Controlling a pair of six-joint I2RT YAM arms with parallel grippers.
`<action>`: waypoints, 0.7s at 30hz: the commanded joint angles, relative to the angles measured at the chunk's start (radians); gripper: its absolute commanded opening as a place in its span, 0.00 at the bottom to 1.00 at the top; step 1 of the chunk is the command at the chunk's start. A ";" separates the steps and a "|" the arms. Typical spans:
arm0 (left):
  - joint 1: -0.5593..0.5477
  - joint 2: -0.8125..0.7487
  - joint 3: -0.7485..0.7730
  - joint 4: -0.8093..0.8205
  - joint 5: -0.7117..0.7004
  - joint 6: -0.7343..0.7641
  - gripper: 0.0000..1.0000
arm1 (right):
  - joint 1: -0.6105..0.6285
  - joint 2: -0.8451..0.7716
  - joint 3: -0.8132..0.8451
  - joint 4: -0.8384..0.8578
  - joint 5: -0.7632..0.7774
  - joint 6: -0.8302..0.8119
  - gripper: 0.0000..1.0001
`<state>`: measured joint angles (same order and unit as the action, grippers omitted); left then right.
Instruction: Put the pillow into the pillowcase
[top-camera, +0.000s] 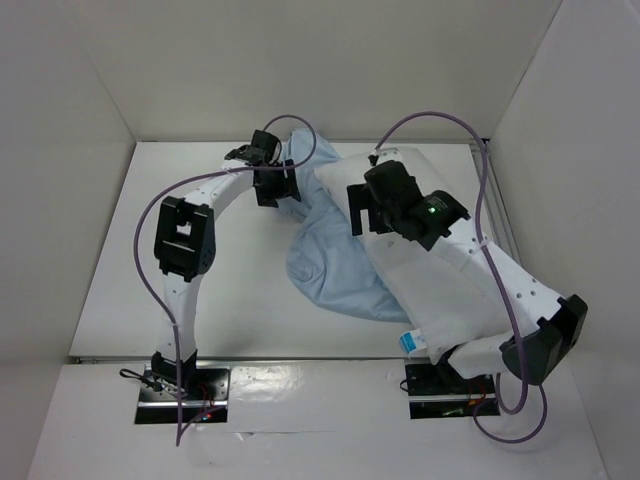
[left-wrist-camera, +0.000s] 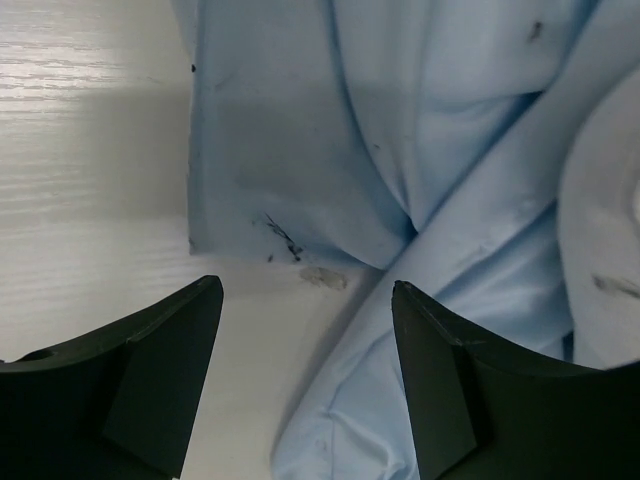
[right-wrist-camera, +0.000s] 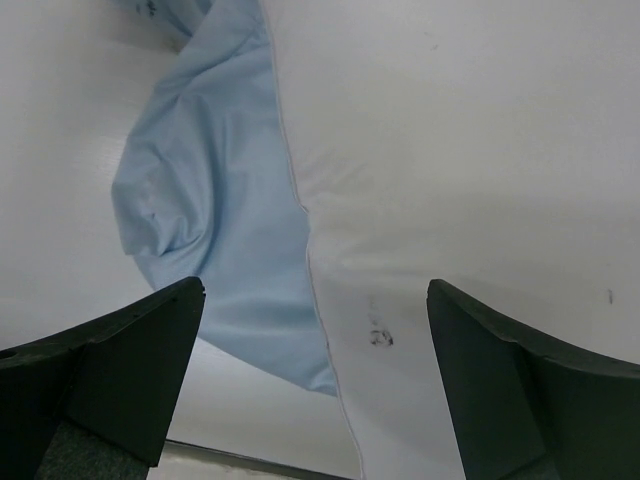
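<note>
The white pillow (top-camera: 440, 275) lies diagonally from the table's back centre to the front right, its blue-and-white tag (top-camera: 412, 342) at the near corner. The light blue pillowcase (top-camera: 335, 265) lies wrinkled partly under its left side. My left gripper (top-camera: 283, 172) hovers open over the pillowcase's far corner; in the left wrist view the left gripper (left-wrist-camera: 306, 284) spans the pillowcase (left-wrist-camera: 400, 150) edge and bare table, with the pillow (left-wrist-camera: 610, 250) at the right. My right gripper (top-camera: 362, 215) is open above the pillow's upper part; the right gripper (right-wrist-camera: 316, 284) straddles the pillow (right-wrist-camera: 450, 150) seam beside the pillowcase (right-wrist-camera: 210, 200). Neither holds anything.
The white table (top-camera: 200, 200) is enclosed by white walls at the back and both sides. Purple cables loop over both arms. A metal rail runs along the table's right edge (top-camera: 500, 200). The arm bases stand at the near edge.
</note>
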<state>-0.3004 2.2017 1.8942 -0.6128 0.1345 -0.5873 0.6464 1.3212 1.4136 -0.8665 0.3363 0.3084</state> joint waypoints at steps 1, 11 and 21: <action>0.009 0.064 0.069 0.007 0.013 -0.034 0.82 | 0.031 0.053 0.010 -0.072 0.153 0.089 1.00; 0.018 0.174 0.134 0.048 0.033 -0.066 0.47 | -0.021 0.088 -0.156 -0.020 0.306 0.195 1.00; 0.107 0.000 0.103 0.058 0.057 -0.085 0.00 | -0.140 0.119 -0.177 0.093 0.303 0.150 0.00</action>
<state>-0.2314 2.3505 1.9888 -0.5766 0.1806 -0.6621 0.5461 1.4281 1.2270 -0.8268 0.5949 0.4583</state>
